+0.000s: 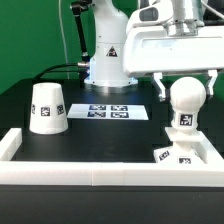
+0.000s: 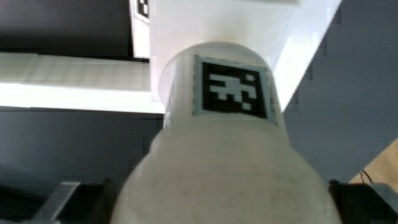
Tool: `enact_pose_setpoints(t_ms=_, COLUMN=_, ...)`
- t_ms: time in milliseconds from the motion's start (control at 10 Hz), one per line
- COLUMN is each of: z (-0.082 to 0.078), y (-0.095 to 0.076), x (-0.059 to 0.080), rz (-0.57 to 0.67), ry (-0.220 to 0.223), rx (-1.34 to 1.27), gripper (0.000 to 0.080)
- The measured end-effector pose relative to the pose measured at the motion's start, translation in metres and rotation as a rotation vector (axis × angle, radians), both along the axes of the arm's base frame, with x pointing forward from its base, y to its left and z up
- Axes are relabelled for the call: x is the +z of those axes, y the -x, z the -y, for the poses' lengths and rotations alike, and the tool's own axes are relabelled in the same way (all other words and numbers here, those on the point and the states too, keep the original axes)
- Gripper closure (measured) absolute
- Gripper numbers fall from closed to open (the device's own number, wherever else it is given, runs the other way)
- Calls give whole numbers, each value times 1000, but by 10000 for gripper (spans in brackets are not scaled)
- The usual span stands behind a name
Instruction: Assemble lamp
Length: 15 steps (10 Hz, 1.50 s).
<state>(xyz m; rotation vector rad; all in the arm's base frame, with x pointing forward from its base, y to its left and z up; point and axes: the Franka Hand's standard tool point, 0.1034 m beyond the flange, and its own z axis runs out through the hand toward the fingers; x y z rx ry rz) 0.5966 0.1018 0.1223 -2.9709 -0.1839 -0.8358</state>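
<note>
The white bulb (image 1: 186,96) stands upright with its stem on the flat square base (image 1: 190,154) at the exterior view's right, inside the rail's corner. My gripper (image 1: 186,88) reaches down over it with one finger on each side of the ball; the jaws have closed on it and hold it. In the wrist view the bulb (image 2: 222,150) fills the frame with its tag facing the camera, and dark fingers (image 2: 352,197) flank it. The cup-shaped shade (image 1: 47,108) stands mouth down at the exterior view's left.
The marker board (image 1: 110,111) lies in the middle of the black table, in front of the arm's white pedestal (image 1: 108,60). A long white border rail (image 1: 90,170) runs along the front and turns up both sides; it also shows in the wrist view (image 2: 71,80).
</note>
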Motion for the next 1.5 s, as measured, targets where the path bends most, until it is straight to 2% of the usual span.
enact_pose_setpoints(t_ms=100, z=0, y=0, x=0, rz=17, ry=2, rx=-1, gripper=219)
enact_pose_setpoints(t_ms=200, z=1, y=0, x=0, rz=17, ry=2, rx=-1, gripper=161)
enact_pose_setpoints(t_ms=300, z=1, y=0, x=0, rz=17, ry=2, rx=-1, gripper=161)
enact_pose_setpoints(t_ms=500, z=1, y=0, x=0, rz=17, ry=2, rx=-1, gripper=103)
enact_pose_setpoints(t_ms=700, z=1, y=0, x=0, rz=16, ry=3, rx=-1, gripper=103)
enact_pose_setpoints(t_ms=1100, z=6, y=-1, x=16, rz=18, ry=2, rx=-2, gripper=101)
enact_pose_setpoints(t_ms=1300, z=11, y=-2, x=13, rz=-16, ry=1, rx=-6, gripper=101)
enact_pose_setpoints(t_ms=1400, z=17, y=-3, x=8, rz=-14, ry=5, rx=-12, gripper=101)
enact_pose_setpoints(t_ms=1500, z=17, y=1, x=0, rz=-74, ry=1, rx=-9, gripper=101)
